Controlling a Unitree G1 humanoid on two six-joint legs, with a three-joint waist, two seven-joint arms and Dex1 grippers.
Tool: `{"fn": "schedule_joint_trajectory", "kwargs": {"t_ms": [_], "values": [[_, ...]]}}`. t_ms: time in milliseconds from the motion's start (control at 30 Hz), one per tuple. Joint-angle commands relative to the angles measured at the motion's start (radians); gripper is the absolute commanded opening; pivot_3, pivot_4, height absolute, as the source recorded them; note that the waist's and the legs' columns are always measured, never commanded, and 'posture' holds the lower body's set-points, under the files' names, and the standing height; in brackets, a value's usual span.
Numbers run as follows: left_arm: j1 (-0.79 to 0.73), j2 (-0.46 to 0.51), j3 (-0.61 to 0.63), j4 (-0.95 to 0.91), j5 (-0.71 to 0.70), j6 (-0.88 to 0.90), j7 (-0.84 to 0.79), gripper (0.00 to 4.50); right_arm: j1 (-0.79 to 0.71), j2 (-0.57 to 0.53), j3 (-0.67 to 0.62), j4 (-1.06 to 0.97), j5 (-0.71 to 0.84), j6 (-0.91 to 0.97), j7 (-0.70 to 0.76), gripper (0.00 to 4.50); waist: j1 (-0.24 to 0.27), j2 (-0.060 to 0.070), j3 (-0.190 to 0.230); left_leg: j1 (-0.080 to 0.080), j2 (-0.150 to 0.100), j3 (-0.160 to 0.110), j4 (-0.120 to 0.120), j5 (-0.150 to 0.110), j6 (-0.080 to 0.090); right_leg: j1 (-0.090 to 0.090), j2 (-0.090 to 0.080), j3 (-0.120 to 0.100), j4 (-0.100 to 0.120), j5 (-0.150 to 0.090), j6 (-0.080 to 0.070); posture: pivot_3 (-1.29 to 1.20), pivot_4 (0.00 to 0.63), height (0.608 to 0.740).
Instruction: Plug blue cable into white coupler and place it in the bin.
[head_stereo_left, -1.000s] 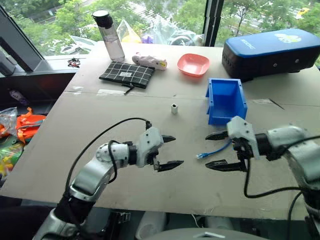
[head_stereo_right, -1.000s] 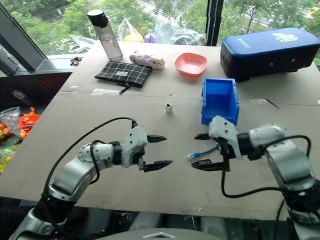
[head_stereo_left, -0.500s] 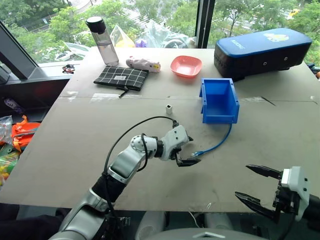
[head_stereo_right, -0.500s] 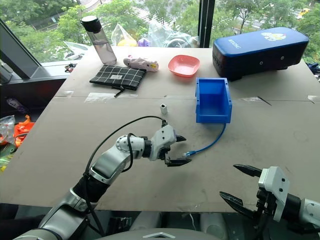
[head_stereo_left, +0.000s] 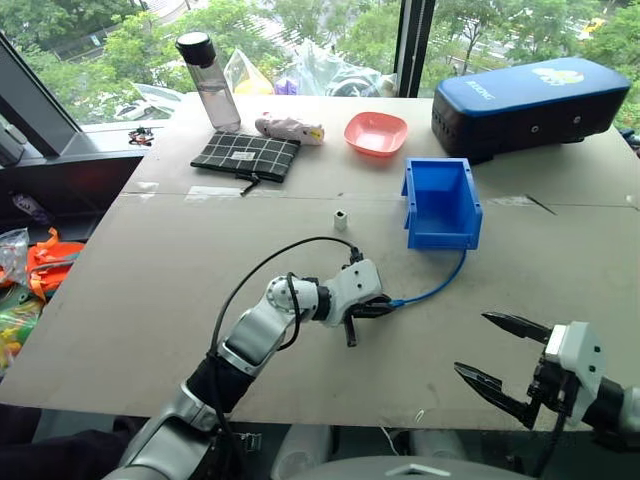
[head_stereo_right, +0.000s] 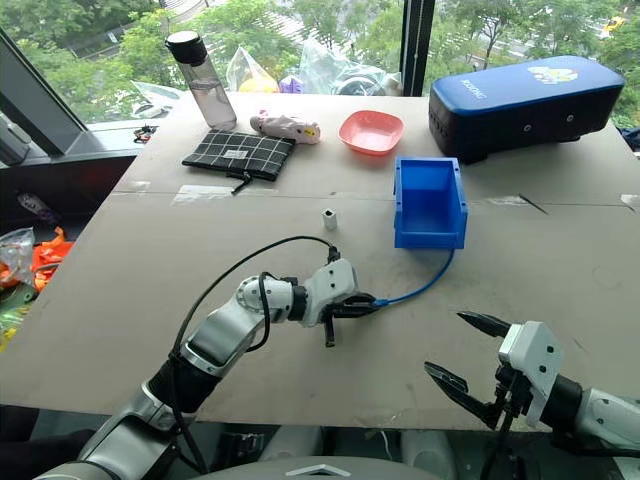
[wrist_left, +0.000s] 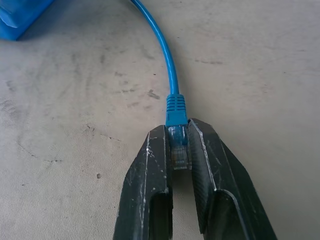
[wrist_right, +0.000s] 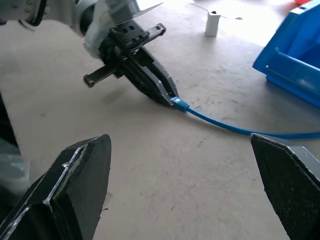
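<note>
**Cable plug pinched on the counter**

Left end effector (wrist_left: 179, 150) clamped on the clear plug of the blue cable (head_stereo_left: 437, 289), low against the counter (head_stereo_left: 150, 290), centre of the head view. Cable curved up and right to the front of the bin (head_stereo_left: 441, 203), its far end hidden there. White coupler (head_stereo_left: 340, 219) upright, upper centre, left of the bin and well apart from the plug. Right end effector (head_stereo_left: 500, 358) at lower right, spread wide and empty, above the counter's near edge.
</note>
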Motion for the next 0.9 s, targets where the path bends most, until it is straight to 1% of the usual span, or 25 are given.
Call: {"fn": "schedule_joint_trajectory", "kwargs": {"t_ms": [33,67,133,200,300,400,567,633,700,900], "values": [[-0.021,-0.022,0.155,-0.077,-0.296,0.247,-0.089,0.02,-0.019,0.054,0.054,-0.073,0.137,0.158,-0.159,4.5,-0.002,0.001,0.001,-0.001,0.0,0.0,0.0,0.0,0.0,0.0,0.0,0.0,0.0,0.0,0.0,0.0,0.15,0.736],[-0.038,-0.029,0.197,-0.084,-0.364,0.322,-0.093,0.02,-0.026,0.066,0.063,-0.08,0.181,0.198,-0.19,4.5,-0.002,0.0,0.001,-0.002,0.0,-0.001,0.001,0.0,0.0,-0.001,0.0,-0.001,0.001,0.0,0.0,0.0,0.15,0.736],[-0.103,-0.004,0.3,-0.081,-0.554,0.51,-0.135,0.02,-0.028,0.119,0.081,-0.095,0.434,0.271,-0.287,4.5,0.001,0.0,0.002,-0.004,0.001,-0.003,0.003,0.0,0.0,-0.002,0.0,-0.002,0.001,0.0,0.0,0.0,0.15,0.736],[-0.156,0.025,0.365,-0.066,-0.694,0.661,-0.166,0.02,-0.054,0.164,0.104,-0.092,0.633,0.297,-0.385,4.5,-0.003,0.0,0.002,-0.005,0.0,-0.007,0.003,0.0,0.0,-0.002,0.0,-0.005,0.002,0.0,0.0,0.0,0.15,0.736],[-0.184,0.042,0.399,-0.054,-0.778,0.754,-0.162,0.02,-0.102,0.174,0.138,-0.088,0.773,0.301,-0.491,4.5,-0.012,0.001,0.001,-0.004,-0.001,-0.006,0.003,0.0,0.0,-0.002,0.0,-0.004,0.002,0.0,0.0,0.0,0.15,0.736],[-0.196,0.024,0.443,-0.05,-0.86,0.828,-0.123,0.02,-0.18,0.199,0.183,-0.075,0.885,0.273,-0.592,4.5,-0.012,0.001,0.001,-0.003,-0.001,-0.005,0.003,0.0,0.0,-0.002,0.0,-0.003,0.002,0.0,0.0,0.0,0.15,0.736],[-0.2,-0.005,0.461,-0.063,-0.901,0.842,-0.069,0.02,-0.27,0.195,0.262,-0.064,0.957,0.261,-0.679,4.5,-0.009,0.001,0.001,-0.003,-0.001,-0.005,0.003,0.0,0.0,-0.003,0.0,-0.003,0.002,0.0,0.0,0.0,0.15,0.736],[-0.199,-0.018,0.475,-0.069,-0.928,0.849,-0.044,0.0,-0.283,0.193,0.277,-0.067,0.985,0.247,-0.693,3.98,-0.007,0.001,0.001,-0.004,-0.001,-0.005,0.003,0.001,-0.001,-0.003,0.0,-0.003,0.001,0.0,0.0,0.0,0.15,0.736],[-0.199,-0.028,0.488,-0.07,-0.956,0.858,-0.023,0.0,-0.29,0.184,0.284,-0.071,1.001,0.233,-0.704,3.28,-0.008,0.0,0.001,-0.004,-0.001,-0.005,0.003,0.001,-0.001,-0.003,0.0,-0.003,0.001,0.0,0.0,0.0,0.15,0.736],[-0.186,-0.022,0.487,-0.083,-0.994,0.859,-0.001,0.0,-0.285,0.154,0.291,-0.07,1.026,0.195,-0.702,3.28,-0.009,0.0,0.001,-0.004,-0.002,-0.005,0.003,0.001,-0.001,-0.003,0.0,-0.003,0.001,0.0,0.0,0.0,0.15,0.736]]}}
